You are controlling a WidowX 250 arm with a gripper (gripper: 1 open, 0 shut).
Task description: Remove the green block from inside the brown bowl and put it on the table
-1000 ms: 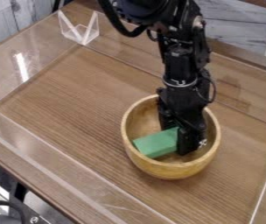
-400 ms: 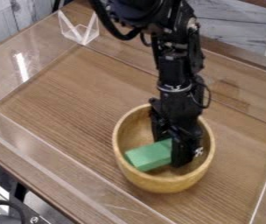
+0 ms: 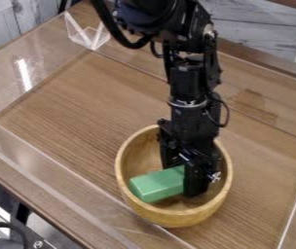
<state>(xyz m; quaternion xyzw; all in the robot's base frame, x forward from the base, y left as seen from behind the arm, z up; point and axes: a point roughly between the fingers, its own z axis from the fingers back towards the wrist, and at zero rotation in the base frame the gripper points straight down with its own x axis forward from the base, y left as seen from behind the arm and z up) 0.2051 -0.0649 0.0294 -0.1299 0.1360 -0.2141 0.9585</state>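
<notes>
The brown bowl (image 3: 174,216) sits on the table (image 3: 86,102) near the front right. Inside it lies the green block (image 3: 152,184), tilted against the bowl's left inner wall. My gripper (image 3: 193,175) reaches steeply down into the bowl from above. Its black fingers stand at the block's right end and appear closed around it. The fingertips and that end of the block are partly hidden behind the fingers, low in the bowl.
Low clear acrylic walls (image 3: 20,146) border the table on the left and front. A clear triangular stand (image 3: 89,34) sits at the back left. The table's right edge runs a little way to the right of the bowl.
The gripper has come toward the camera and slightly left. The bowl and the green block in it have slid along with it across the table.
</notes>
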